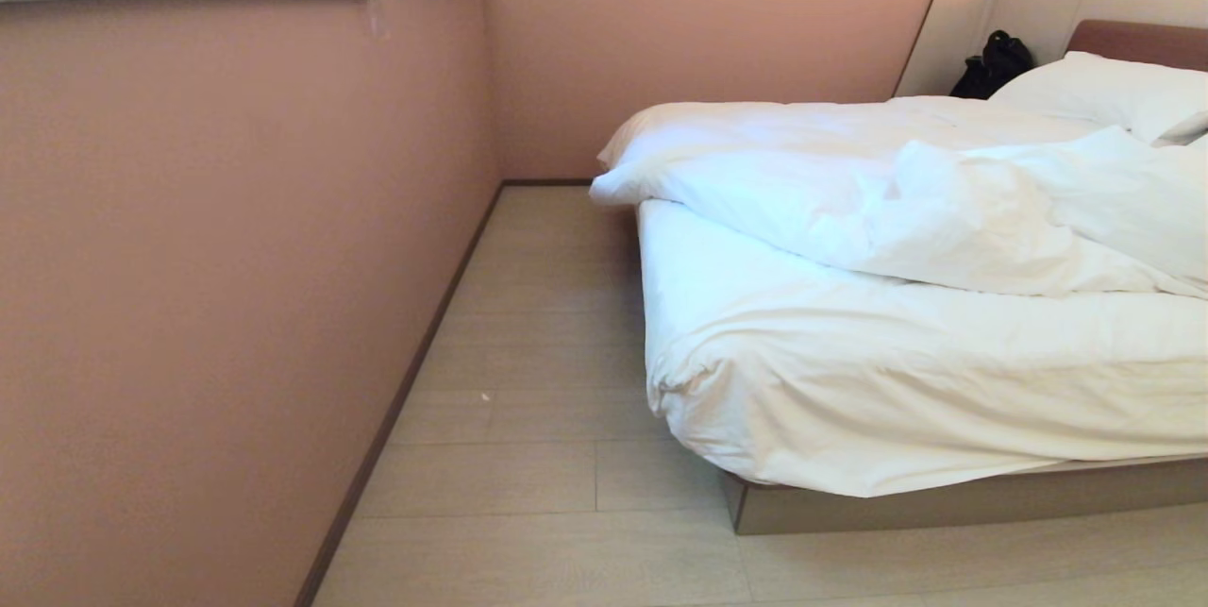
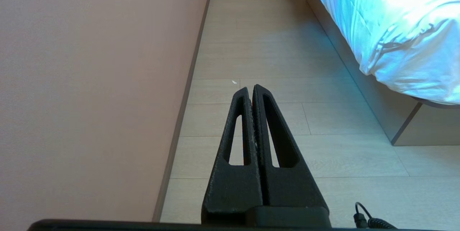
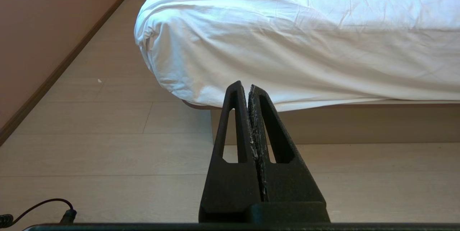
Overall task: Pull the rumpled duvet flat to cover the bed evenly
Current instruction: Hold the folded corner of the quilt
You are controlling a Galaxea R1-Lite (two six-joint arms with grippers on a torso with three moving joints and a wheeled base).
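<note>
The thick, puffy white duvet (image 1: 906, 201) lies bunched in a rumpled heap across the far side of the wide low bed (image 1: 944, 494), its folded edge hanging off the side nearest the pink wall (image 1: 236, 258), so the near long side is bare. There the tight white fitted sheet (image 1: 897, 380) shows, gathered in creases at the near corner above the taupe-grey base. Only the head view takes in the heap as a whole, along with the white rectangular pillow (image 1: 1104, 88) at the far end, the brown padded headboard (image 1: 1147, 41) in its beige surround, and a black bag (image 1: 991, 64) propped in the corner beside the pillow.

Neither arm reaches that view. The right gripper (image 3: 248, 86) hangs low with its black slotted fingers pressed together, nothing between them; straight ahead of its tips is the sheeted foot corner of the bed, and a thin strip of the duvet shows beyond that along the top. The left gripper (image 2: 251, 88), likewise pinched closed and empty, points down the strip of pale wood-plank floor (image 2: 269, 44) between wall and bed; the bed corner sits off to one side of its tips, the wall to the other, and a small white speck (image 2: 234, 82) lies on the floor just past them.
</note>
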